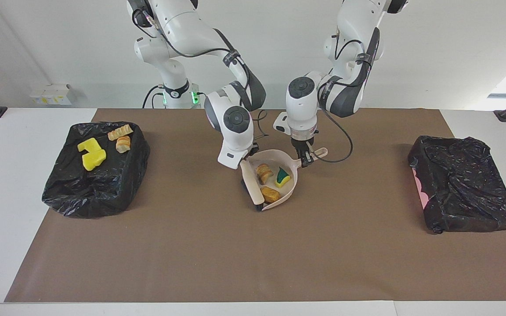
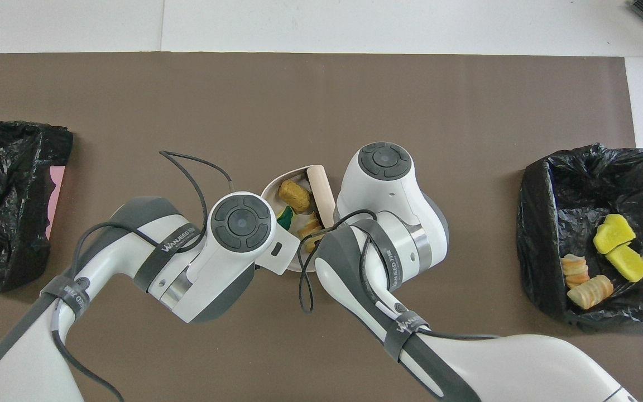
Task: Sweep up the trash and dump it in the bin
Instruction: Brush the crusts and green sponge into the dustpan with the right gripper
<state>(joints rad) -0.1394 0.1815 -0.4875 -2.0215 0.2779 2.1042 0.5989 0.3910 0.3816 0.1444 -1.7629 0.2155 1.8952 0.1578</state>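
With the left gripper (image 1: 306,159) fingers pinching the dustpan (image 1: 289,189) handle and the right gripper (image 1: 248,163) fingers pinching the brush (image 1: 253,186) across its mouth, tilting toward the bin (image 1: 97,193) could spill the trash (image 1: 269,193) onto the desk.

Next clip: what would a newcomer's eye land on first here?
Mid-table, both arms crowd over a beige dustpan loaded with two bread-like lumps and a green-and-yellow sponge wedge; the left gripper holds its handle, the right gripper the brush. The black-lined bin at the right arm's end holds yellow sponge bits.
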